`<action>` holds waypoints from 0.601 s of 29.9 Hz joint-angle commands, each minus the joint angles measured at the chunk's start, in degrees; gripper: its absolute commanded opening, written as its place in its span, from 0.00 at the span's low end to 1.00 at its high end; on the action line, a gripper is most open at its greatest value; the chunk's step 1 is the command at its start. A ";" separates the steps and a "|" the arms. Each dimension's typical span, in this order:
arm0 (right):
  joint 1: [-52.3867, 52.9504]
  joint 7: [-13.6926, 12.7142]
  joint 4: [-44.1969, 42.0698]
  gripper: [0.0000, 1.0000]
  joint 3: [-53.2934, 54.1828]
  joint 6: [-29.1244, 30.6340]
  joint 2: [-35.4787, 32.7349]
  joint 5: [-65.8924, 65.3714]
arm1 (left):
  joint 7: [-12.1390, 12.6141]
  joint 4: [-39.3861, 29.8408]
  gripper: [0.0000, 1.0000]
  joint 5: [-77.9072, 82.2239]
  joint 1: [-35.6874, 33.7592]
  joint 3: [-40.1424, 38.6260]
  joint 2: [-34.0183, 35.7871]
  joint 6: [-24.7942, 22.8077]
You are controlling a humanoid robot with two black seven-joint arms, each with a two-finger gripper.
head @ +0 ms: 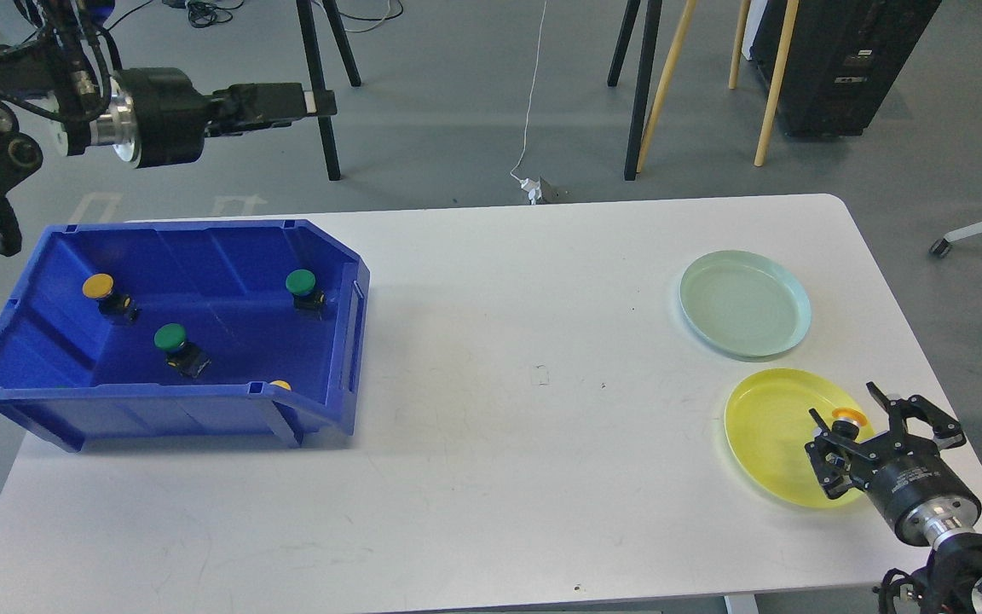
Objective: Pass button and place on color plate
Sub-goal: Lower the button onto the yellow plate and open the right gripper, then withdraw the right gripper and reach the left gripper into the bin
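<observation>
A yellow button (847, 415) lies on the yellow plate (768, 435) near its right rim. My right gripper (862, 419) is low over that rim with its fingers spread open on either side of the button, not closed on it. My left gripper (286, 98) is high at the upper left, off the table and beyond the blue bin (346, 341); it is seen side-on, so its fingers cannot be told apart. In the bin lie a yellow button (99, 287), two green buttons (301, 281) (170, 338) and another yellow one (280, 385), half hidden by the front rim.
A pale green plate (745, 303) sits on the white table (525, 384) behind the yellow plate. Black tripod legs (320, 85) and wooden poles (772, 77) stand on the floor beyond the table's far edge.
</observation>
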 commanded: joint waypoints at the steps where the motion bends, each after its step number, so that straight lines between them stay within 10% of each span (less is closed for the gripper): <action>1: 6.94 -0.51 0.12 1.00 2.55 0.46 -0.88 -0.65 | 0.01 -0.16 0.91 16.03 3.53 1.20 0.94 0.01; 18: 19.18 -1.04 -1.11 1.00 1.67 0.46 -3.87 -3.73 | 0.01 7.83 0.90 23.45 16.90 1.47 -0.03 0.01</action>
